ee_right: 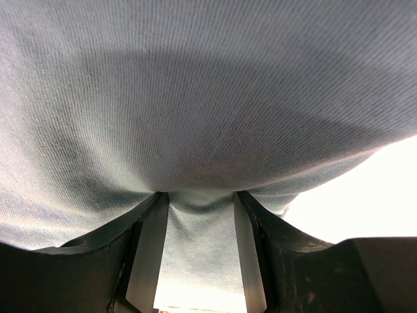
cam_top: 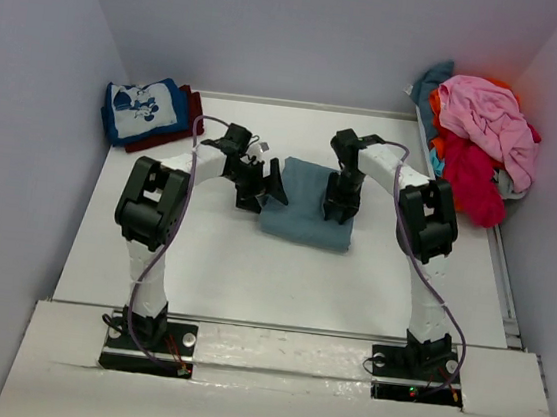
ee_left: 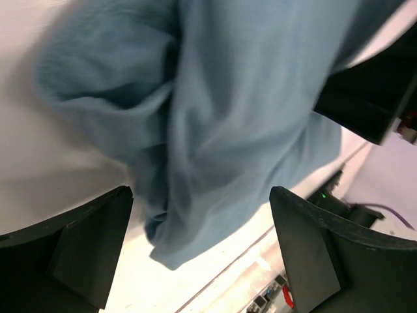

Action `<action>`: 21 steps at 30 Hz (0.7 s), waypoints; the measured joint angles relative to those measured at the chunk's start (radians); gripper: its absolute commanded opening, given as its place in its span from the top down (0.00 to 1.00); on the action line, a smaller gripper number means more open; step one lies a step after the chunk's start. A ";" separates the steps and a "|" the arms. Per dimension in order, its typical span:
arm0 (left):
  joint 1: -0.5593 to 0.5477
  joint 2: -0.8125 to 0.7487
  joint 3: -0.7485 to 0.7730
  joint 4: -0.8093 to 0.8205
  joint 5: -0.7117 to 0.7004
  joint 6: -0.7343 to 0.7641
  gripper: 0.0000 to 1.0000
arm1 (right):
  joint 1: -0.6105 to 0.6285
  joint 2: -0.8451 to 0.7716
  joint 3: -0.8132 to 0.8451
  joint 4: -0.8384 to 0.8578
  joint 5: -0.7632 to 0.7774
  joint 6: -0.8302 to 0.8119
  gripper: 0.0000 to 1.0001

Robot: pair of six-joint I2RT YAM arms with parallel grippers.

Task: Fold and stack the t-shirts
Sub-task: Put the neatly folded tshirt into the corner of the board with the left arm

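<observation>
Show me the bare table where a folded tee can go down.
Widest bare patch: the near table, between the slate-blue t-shirt and the near edge. A smaller one runs along the far edge, between the folded stack and the heaped pile. Crowded: the centre, where the left arm and right arm flank that shirt.

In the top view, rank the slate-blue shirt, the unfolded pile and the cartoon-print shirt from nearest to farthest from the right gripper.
1. The slate-blue t-shirt: in the middle, pinched in the right gripper itself.
2. The unfolded pile: far right corner.
3. The cartoon-print t-shirt: far left corner, folded.
</observation>
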 measured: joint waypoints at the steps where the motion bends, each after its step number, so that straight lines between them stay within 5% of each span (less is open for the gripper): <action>1: 0.000 0.000 -0.002 0.014 0.023 -0.001 0.01 | 0.000 0.000 0.000 0.000 0.000 0.000 0.49; 21: 0.019 -0.004 -0.158 0.247 0.209 -0.090 0.01 | 0.000 0.000 0.000 0.000 -0.003 -0.001 0.49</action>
